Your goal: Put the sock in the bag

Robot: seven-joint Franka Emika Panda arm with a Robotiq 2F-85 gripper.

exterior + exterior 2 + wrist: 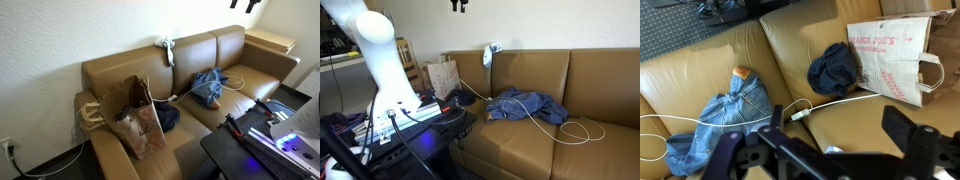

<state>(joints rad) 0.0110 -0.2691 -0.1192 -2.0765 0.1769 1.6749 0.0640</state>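
Gripper [820, 145] at bottom edge of wrist view, fingers spread wide, holding nothing. Sock [167, 47] draped over backrest of sofa [110, 70], upper centre; bag [138, 118] on seat, lower left, well apart.

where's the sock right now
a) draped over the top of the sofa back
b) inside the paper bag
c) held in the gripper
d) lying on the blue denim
a: in an exterior view the sock hangs over the top edge of the sofa back, apart from the bag down on the seat.
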